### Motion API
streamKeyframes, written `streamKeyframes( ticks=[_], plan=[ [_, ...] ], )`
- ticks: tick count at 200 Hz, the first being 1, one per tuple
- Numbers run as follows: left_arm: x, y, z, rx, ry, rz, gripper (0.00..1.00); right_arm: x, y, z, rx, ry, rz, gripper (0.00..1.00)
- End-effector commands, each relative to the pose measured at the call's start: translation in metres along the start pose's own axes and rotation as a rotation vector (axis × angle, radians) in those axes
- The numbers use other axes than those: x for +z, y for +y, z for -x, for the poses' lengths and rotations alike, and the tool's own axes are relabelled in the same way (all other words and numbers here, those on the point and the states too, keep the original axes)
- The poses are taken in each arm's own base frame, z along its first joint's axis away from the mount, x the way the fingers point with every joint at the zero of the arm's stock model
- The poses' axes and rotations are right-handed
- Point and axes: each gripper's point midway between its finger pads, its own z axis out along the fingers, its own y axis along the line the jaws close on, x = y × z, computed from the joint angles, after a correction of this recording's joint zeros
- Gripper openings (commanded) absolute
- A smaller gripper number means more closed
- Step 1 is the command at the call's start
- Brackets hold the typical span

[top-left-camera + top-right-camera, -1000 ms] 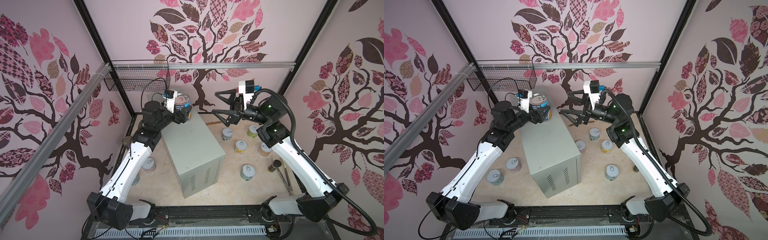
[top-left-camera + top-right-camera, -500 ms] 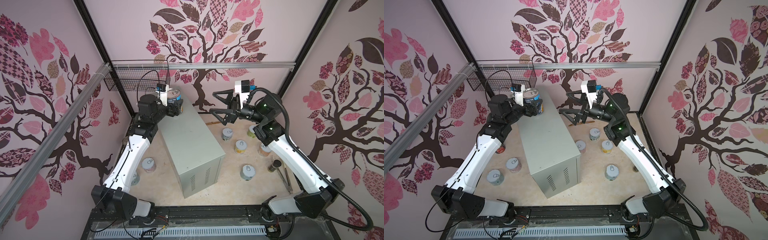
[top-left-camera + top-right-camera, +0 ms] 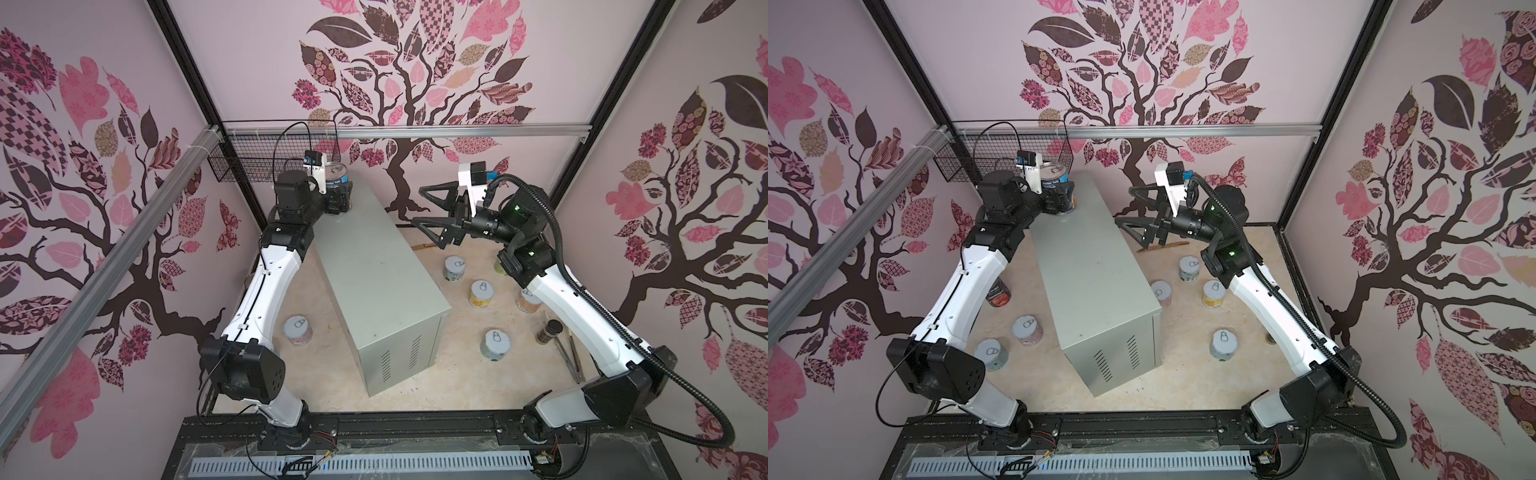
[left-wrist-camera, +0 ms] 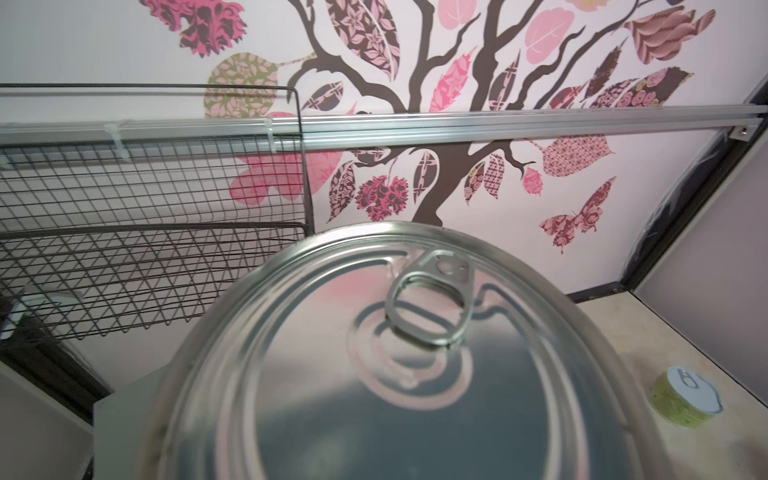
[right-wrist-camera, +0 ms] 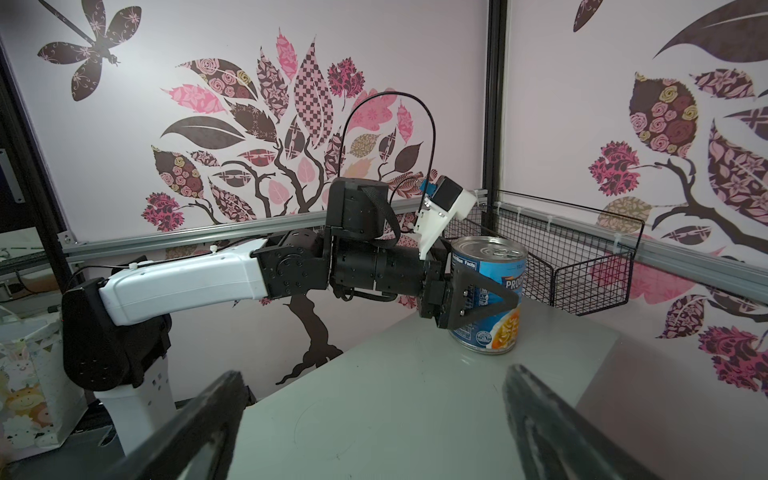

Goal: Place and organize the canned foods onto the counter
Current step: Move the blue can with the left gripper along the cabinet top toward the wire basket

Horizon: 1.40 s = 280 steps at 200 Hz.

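Observation:
A tall blue can stands upright at the far left corner of the grey counter, its base on or just above the top. My left gripper is shut on its sides. The can's lid fills the left wrist view. My right gripper hangs open and empty beside the counter's far end. Short cans stand on the floor right of the counter, others to its left. A dark-red can shows behind my left arm.
A black wire basket hangs on the back wall rail just behind the blue can. A dark jar and tongs lie by the right wall. A wooden stick lies on the floor under my right gripper.
My left gripper has carried the blue can left and back, from the middle of the counter's far end to its far left corner. My right gripper has barely moved.

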Motion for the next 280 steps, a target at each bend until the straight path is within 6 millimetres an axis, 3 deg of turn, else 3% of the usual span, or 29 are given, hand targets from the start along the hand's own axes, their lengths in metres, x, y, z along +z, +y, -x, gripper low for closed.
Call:
streamKeyframes(
  ticks=[1, 73, 148, 167, 198, 241, 246, 280],
  plan=[
    [-0.016, 0.019, 0.069, 0.011, -0.201, 0.055, 0.52, 0.005, -0.001, 0.008, -0.036, -0.017, 0.022, 1.0],
    [-0.009, 0.057, 0.078, 0.011, -0.237, 0.136, 0.51, 0.011, -0.008, -0.002, -0.017, -0.005, 0.031, 1.0],
    [-0.003, 0.061, 0.077, 0.022, -0.236, 0.143, 0.52, 0.012, -0.011, -0.007, -0.007, 0.002, 0.031, 1.0],
    [-0.002, 0.062, 0.075, 0.018, -0.231, 0.148, 0.57, 0.012, -0.012, -0.008, -0.006, 0.004, 0.029, 1.0],
    [-0.001, 0.06, 0.069, 0.013, -0.215, 0.135, 0.76, 0.011, -0.011, -0.008, -0.004, 0.001, 0.027, 1.0],
    [-0.005, 0.059, 0.07, -0.001, -0.221, 0.135, 0.89, 0.01, -0.011, -0.008, -0.003, -0.001, 0.021, 1.0],
    [-0.006, 0.057, 0.071, -0.001, -0.222, 0.131, 0.98, 0.01, -0.011, -0.007, -0.005, -0.002, 0.021, 1.0],
    [-0.014, 0.055, 0.075, -0.001, -0.231, 0.136, 0.98, 0.007, -0.007, 0.0, -0.011, -0.013, 0.012, 1.0]
  ],
)
